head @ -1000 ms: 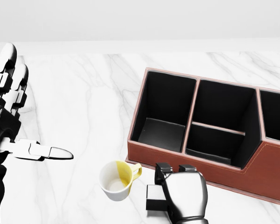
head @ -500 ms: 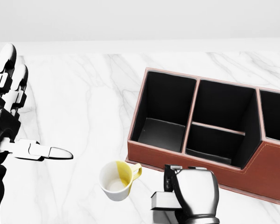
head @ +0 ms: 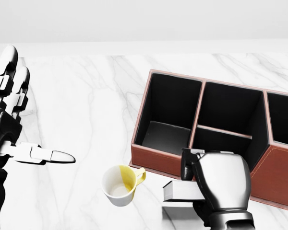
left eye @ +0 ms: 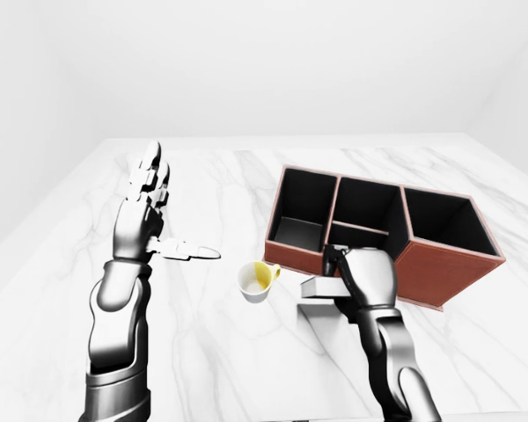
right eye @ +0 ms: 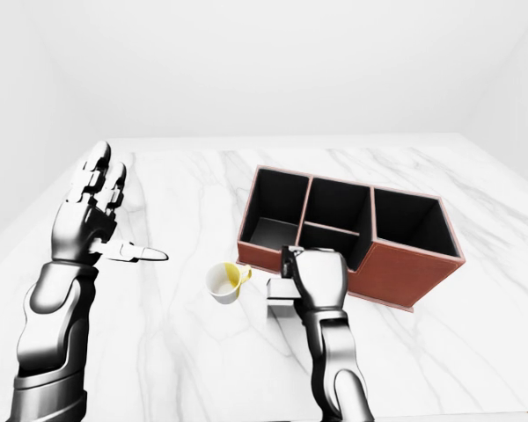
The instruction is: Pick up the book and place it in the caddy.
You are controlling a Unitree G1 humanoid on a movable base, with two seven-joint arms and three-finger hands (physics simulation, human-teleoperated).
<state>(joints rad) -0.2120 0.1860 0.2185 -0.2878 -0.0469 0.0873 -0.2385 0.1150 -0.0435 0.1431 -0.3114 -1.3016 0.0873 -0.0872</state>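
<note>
Raised rightward, right hand point(head: 220, 184) grips book point(head: 180, 190).

caddy point(head: 259, 178) brown, black inside | mug point(head: 120, 186) white, yellow inside | table point(head: 86, 105) white marble

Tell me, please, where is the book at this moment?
In the head view the book is low and right of centre, gripped in the right hand, between the yellow-lined mug on its left and the brown caddy's near wall.
</note>
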